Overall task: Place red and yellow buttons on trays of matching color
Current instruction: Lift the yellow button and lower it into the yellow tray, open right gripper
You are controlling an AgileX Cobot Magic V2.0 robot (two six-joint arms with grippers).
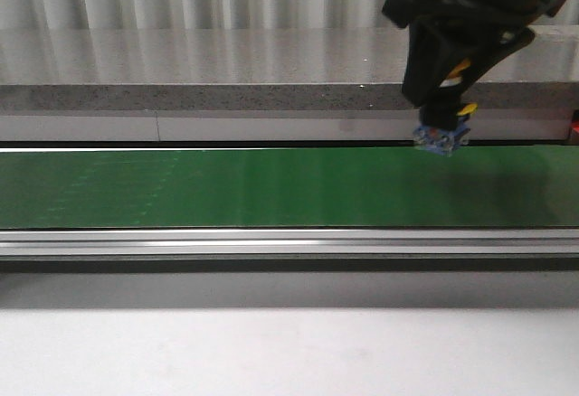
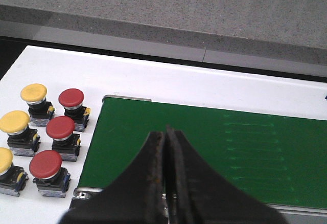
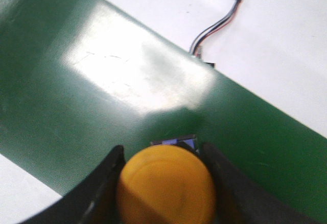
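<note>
My right gripper [image 3: 162,151] is shut on a yellow button [image 3: 166,185] with a blue base. In the front view it hangs just above the far edge of the green belt [image 1: 271,188] at the right, the button's base [image 1: 441,139] showing under the gripper [image 1: 441,125]. My left gripper [image 2: 166,131] is shut and empty over the belt's end [image 2: 204,142]. Beside that end, on the white table, stand three red buttons [image 2: 60,127] and three yellow buttons [image 2: 14,121] in two rows. The trays are out of view.
A grey stone ledge [image 1: 199,96] runs behind the belt. The belt's metal rail [image 1: 271,242] runs along its near side. A cable [image 3: 219,24] lies on the white surface [image 3: 286,55] beyond the belt in the right wrist view.
</note>
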